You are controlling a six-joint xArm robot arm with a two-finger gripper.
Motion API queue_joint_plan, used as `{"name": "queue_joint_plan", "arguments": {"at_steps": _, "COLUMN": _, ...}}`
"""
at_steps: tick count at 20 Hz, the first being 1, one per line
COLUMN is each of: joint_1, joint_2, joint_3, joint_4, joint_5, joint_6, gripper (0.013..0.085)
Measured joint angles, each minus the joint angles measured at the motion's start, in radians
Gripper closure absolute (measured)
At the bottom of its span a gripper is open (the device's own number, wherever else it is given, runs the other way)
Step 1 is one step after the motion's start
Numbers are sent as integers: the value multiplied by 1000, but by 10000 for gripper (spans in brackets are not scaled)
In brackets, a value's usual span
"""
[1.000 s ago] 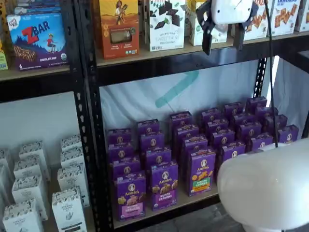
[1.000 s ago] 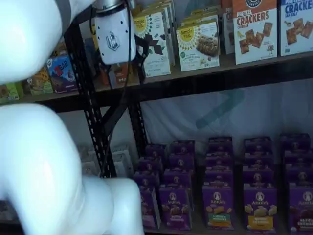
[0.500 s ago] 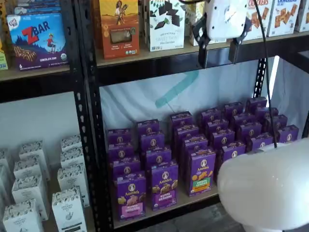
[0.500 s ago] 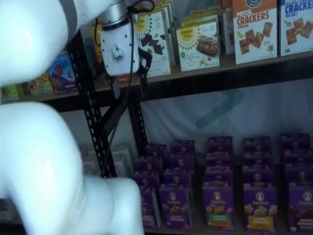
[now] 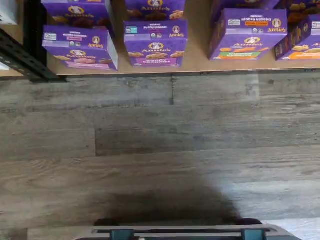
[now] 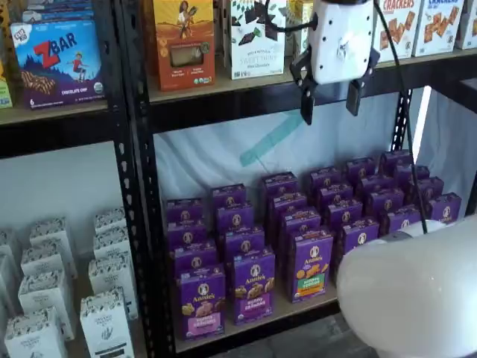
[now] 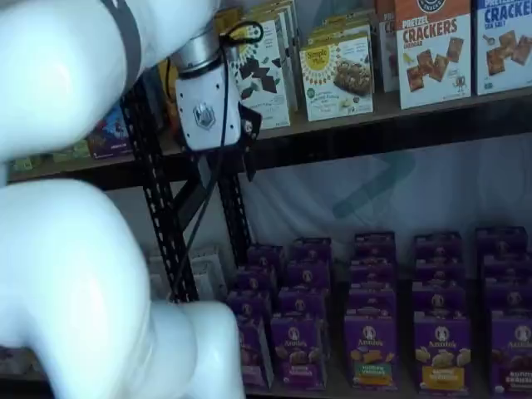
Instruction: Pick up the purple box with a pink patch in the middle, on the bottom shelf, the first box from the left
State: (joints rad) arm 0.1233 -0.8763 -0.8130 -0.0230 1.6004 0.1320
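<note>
The purple box (image 6: 201,302) stands upright at the front left corner of the bottom shelf (image 6: 294,307), its pink patch (image 6: 203,323) low on the front. The wrist view shows the same purple box (image 5: 80,47) from above, nearest the black upright. In a shelf view the purple box (image 7: 253,353) is partly hidden by the white arm. My gripper (image 6: 328,114) hangs open and empty in front of the upper shelf beam, far above the box and to its right. The gripper (image 7: 226,170) also shows beside the rack upright, a cable looping from it.
Rows of other purple boxes (image 6: 309,262) fill the shelf to the right. White boxes (image 6: 108,321) stand in the left bay beyond a black upright (image 6: 141,224). Snack boxes (image 6: 253,37) line the upper shelf. My white arm (image 6: 410,291) blocks the lower right. Wood floor (image 5: 160,150) lies below.
The gripper has come down from the upper shelf boxes to the level of the shelf beam, drifting slightly left in a shelf view. Its fingers stay apart. The boxes have not moved.
</note>
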Motion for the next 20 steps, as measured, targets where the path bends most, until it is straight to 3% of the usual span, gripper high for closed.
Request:
{"name": "queue_joint_plan", "arguments": {"at_steps": 10, "joint_1": 20, "joint_2": -23, "joint_3": 102, "joint_4": 2, "joint_5": -91, "joint_6": 24, "gripper": 130}}
{"name": "queue_joint_plan", "arguments": {"at_steps": 15, "joint_1": 48, "joint_2": -38, "joint_3": 156, "joint_4": -48, "joint_5": -129, "joint_6": 57, "gripper": 130}}
{"name": "queue_joint_plan", "arguments": {"at_steps": 20, "joint_1": 48, "joint_2": -37, "joint_3": 202, "joint_4": -44, "joint_5": -162, "joint_6": 61, "gripper": 130}}
